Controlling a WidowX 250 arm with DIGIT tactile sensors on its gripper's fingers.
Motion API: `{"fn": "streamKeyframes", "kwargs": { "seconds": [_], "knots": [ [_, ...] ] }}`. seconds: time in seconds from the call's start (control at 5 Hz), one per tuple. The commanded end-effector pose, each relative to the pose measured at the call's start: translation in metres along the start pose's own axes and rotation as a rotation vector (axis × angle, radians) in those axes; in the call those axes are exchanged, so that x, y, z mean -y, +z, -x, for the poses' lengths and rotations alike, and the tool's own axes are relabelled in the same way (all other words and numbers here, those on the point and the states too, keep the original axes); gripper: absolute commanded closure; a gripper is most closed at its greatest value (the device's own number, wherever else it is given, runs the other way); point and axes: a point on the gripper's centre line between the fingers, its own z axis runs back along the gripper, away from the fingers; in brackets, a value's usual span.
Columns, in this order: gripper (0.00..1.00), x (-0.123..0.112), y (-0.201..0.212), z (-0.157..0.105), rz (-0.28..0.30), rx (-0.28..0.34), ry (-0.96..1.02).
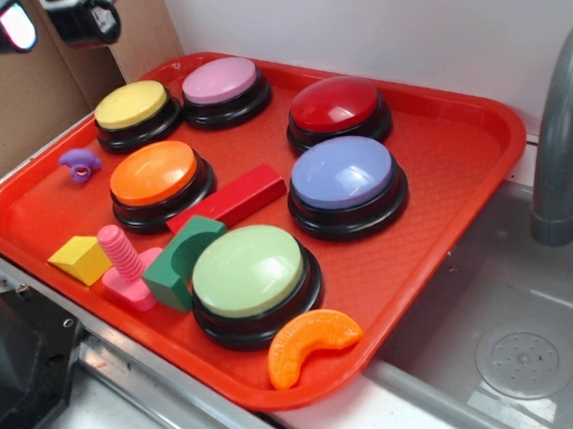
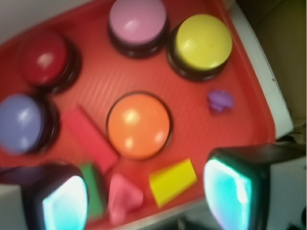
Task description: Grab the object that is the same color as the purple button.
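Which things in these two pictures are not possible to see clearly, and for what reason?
- Gripper: exterior view's top edge cuts it; fingers spread in wrist view.
- Small purple piece: wrist view blurred, loop unclear; clearer in exterior view.
- Green block: wrist view, left finger covers part.
- Pink screw toy: wrist view, blurred.

Glossy, smooth plastic domes cap the purple button (image 1: pixel 344 173) and its neighbours, the red tray (image 1: pixel 447 210) looks like plastic with a fine woven-grain texture, and the sink (image 1: pixel 540 353) at lower right is dull grey, matt.
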Motion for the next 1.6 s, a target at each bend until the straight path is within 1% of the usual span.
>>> {"fn": "streamKeyframes", "kwargs": {
  "seconds": [0.0,0.2,0.4,0.6,0.8,1.0,1.2,1.4],
  "knots": [
    [0.00,-0.049,-0.038,-0.025,-0.065,0.138,0.269],
    [0.00,-0.061,-0.058,-0.023,-0.110,0.192,0.355],
    [0.00,-0.084,-0.085,-0.024,-0.167,0.197,0.459],
    [0.00,-0.098,-0.104,-0.025,-0.189,0.224,0.467],
    [0.00,-0.102,-0.117,-0.025,-0.192,0.226,0.446],
    [0.00,-0.097,-0.120,-0.022,-0.128,0.203,0.415],
    [1.00,-0.095,-0.124,-0.019,-0.067,0.173,0.410],
    [1.00,-0.094,-0.123,-0.020,-0.078,0.175,0.389]
  ]
}}
